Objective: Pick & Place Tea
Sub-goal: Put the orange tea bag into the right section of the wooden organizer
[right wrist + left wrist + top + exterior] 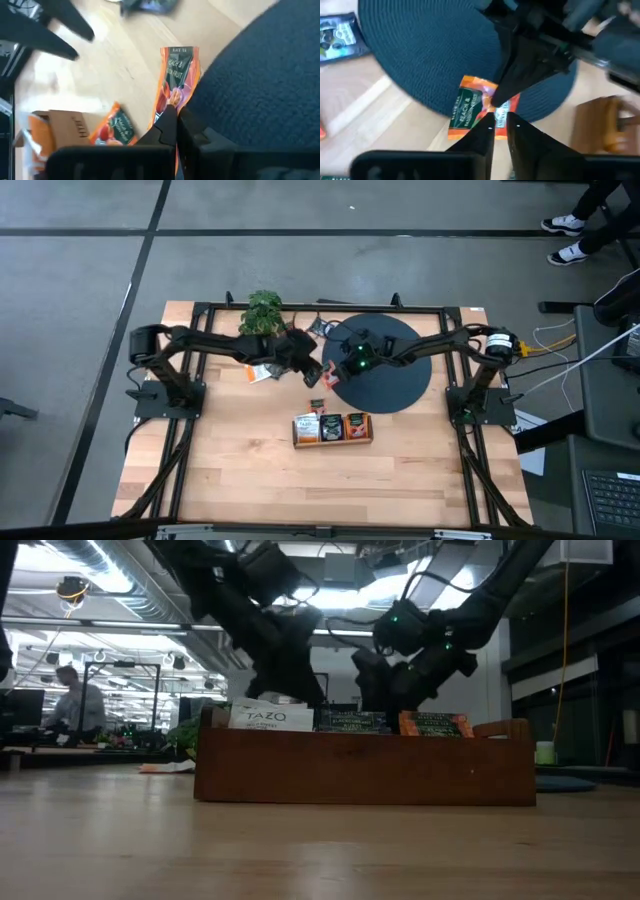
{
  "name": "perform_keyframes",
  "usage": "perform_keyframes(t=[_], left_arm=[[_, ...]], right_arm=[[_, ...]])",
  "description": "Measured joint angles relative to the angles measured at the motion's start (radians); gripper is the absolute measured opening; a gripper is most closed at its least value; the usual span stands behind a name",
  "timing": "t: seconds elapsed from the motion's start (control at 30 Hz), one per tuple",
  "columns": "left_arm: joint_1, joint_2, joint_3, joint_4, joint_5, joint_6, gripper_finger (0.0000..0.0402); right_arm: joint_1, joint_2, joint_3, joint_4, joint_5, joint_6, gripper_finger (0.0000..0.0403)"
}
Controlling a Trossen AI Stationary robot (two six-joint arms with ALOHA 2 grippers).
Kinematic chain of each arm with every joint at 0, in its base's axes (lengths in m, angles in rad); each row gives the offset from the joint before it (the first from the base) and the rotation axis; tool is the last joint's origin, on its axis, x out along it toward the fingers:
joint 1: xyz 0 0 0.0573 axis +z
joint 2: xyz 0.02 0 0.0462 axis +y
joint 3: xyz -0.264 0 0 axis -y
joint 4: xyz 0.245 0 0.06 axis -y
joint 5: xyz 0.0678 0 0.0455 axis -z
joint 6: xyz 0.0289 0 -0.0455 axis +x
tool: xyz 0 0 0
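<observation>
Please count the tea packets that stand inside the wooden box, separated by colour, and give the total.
White tea packet: 1
Dark tea packet: 1
Orange tea packet: 1
Total in the wooden box: 3

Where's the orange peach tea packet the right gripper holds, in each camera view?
High: orange packet at black disc's rim, in right gripper, left gripper alongside.
Low: cannot pick it out.
Left wrist: centre, over the disc's rim.
Right wrist: centre, pinched.
Landmark: wooden box.
</observation>
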Motion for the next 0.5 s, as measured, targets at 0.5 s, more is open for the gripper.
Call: perform_keyframes(t=[0.5], left_arm=[[0.135,-0.182,0.0,-0.13,0.277,0.104,0.0137]], right_arm=[[0.048,-0.178,0.0,-0.005,0.0,-0.105,0.0003]])
